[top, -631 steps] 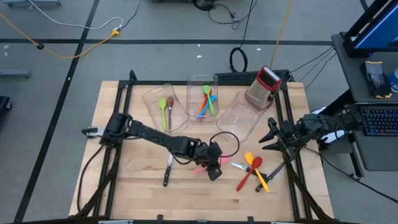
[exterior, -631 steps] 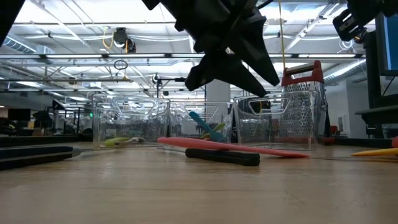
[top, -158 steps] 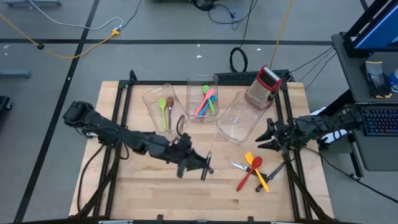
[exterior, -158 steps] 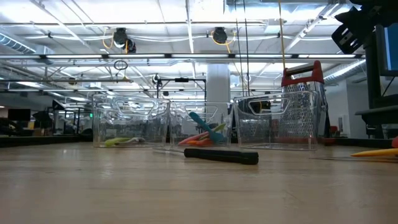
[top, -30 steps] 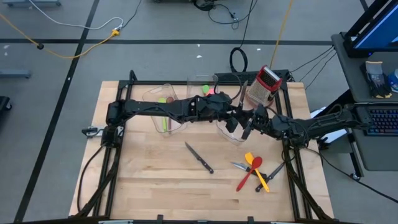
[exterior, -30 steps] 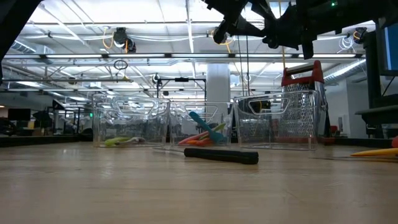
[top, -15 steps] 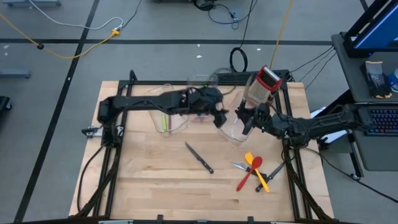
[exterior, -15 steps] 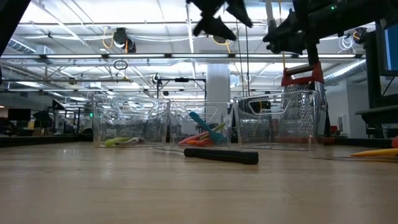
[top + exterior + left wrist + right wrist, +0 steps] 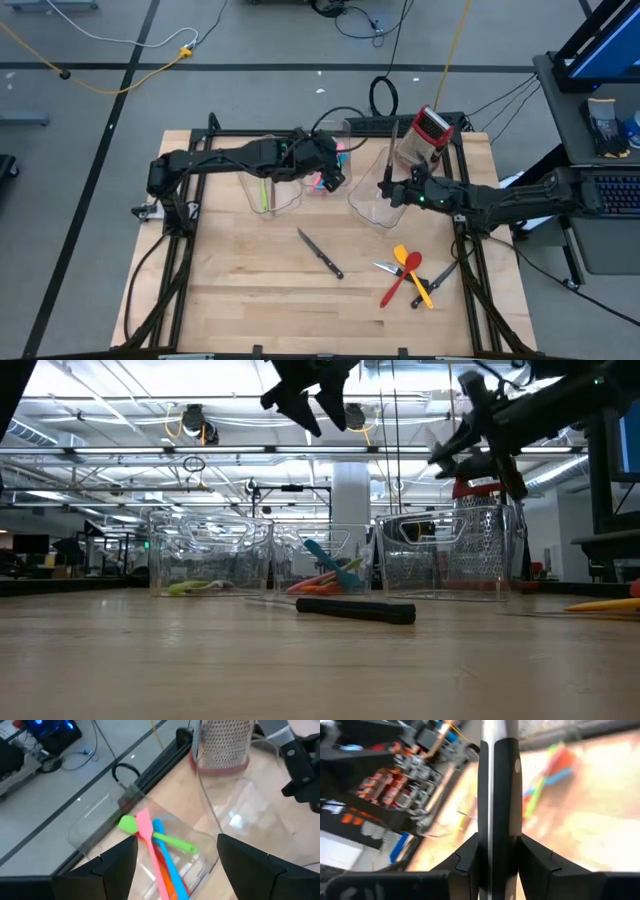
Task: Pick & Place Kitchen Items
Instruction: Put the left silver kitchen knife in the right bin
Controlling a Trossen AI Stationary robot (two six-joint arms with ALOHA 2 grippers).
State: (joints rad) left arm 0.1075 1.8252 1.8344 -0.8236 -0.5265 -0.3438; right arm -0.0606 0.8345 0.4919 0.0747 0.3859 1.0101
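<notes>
A black-handled steel knife stands pinched between the jaws of the right gripper, its blade rising upright above the right clear bin at about 2 o'clock on the wooden surface. In the right wrist view the dark handle fills the gap between the two fingers, so these jaws are narrow and closed on that knife.

In the middle clear bin, at 12 o'clock, lie a pink spatula, a green spoon, a blue utensil and an orange one, overlapping lengthwise. The left gripper hangs above this bin with its jaws spread wide and nothing between them.

The left clear bin, at 11 o'clock, holds a green utensil partly hidden by the left arm.

A second black-handled knife lies flat near the centre of the surface, clear of both arms. At about 4 o'clock rests a loose cluster: a yellow spoon, a red spoon, a small steel utensil and a dark-handled utensil, some crossing one another.

The red-topped box grater stands at 1 o'clock, just beside the right bin.
</notes>
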